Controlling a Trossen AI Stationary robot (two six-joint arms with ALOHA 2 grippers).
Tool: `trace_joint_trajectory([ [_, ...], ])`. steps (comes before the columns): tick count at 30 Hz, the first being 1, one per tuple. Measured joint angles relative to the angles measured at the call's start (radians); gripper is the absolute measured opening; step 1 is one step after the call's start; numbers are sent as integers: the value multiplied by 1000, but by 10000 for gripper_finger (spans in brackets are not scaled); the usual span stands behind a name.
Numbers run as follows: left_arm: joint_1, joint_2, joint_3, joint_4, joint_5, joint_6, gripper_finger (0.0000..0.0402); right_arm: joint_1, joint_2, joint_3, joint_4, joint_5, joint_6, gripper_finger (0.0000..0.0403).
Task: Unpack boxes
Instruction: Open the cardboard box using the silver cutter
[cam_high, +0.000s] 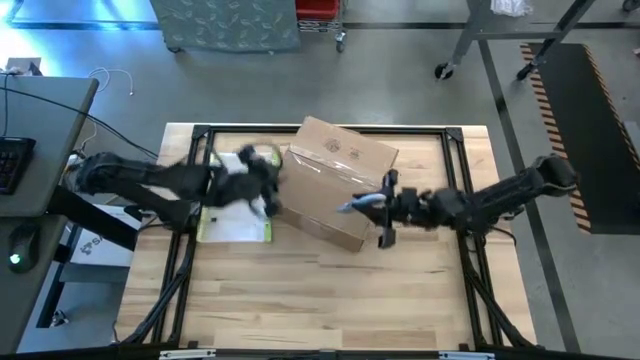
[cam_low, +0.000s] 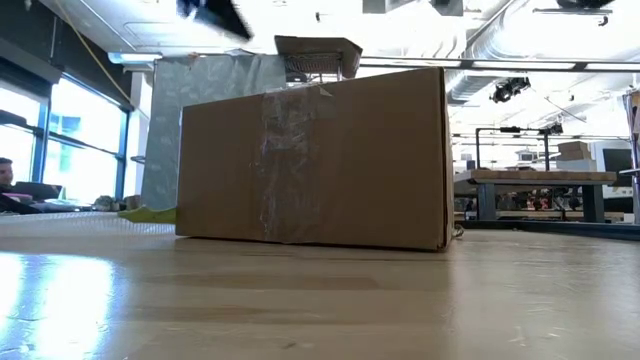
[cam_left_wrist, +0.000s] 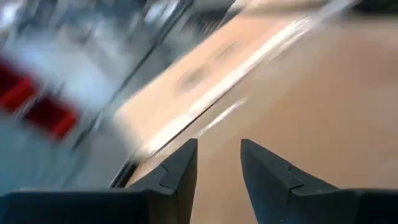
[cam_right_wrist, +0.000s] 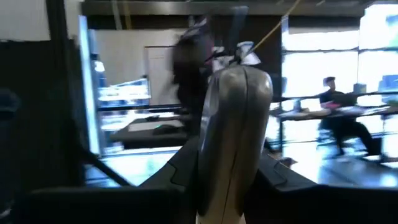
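box (cam_high: 335, 182) mid table (cam_high: 330, 300), between both hands. right hand (cam_high: 375, 205) over its right edge, clamped on a silvery tool (cam_right_wrist: 231, 134). left hand (cam_high: 268, 182) at box's left edge, fingers slightly apart, empty.

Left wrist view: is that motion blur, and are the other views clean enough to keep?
Left wrist view: heavily smeared, only the end effector's fingers sharp, box streaked. Right wrist view: soft, with a grey tool filling the middle against bright windows. High view: left end effector blurred. Low view: box crisp, window glare on the table.
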Motion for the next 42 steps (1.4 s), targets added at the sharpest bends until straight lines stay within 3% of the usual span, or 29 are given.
trace_joint_trajectory([
  [4, 204, -29, -67, -64, 60, -41, 67, -167, 22, -34, 121, -198, 55, 58],
  [9, 375, -19, -219, 84, 360, -15, 29, -321, 49, -3, 124, -320, 56, 58],
  [13, 404, -4, -345, 349, 604, -18, 4, -412, 46, 28, 139, -440, 58, 58],
  [18, 326, 7, -460, 676, 874, -148, 4, -466, 47, 46, 113, -515, 63, 58],
  [20, 269, 7, -479, 776, 895, -177, 2, -473, 47, 47, 101, -537, 63, 58],
  [23, 174, 11, -488, 780, 839, -183, 1, -478, 48, 47, 82, -552, 62, 58],
  [30, 86, -11, -400, 805, 457, 35, 6, -542, 83, 116, 44, -668, 81, 58],
  [32, 103, -10, -376, 841, 431, 123, 20, -554, 113, 143, 28, -688, 81, 58],
  [35, 179, -9, -347, 867, 512, 193, 56, -571, 160, 164, 18, -723, 84, 58],
  [42, 379, 74, -335, 960, 915, 259, 172, -600, 193, 165, 11, -792, 159, 58],
])
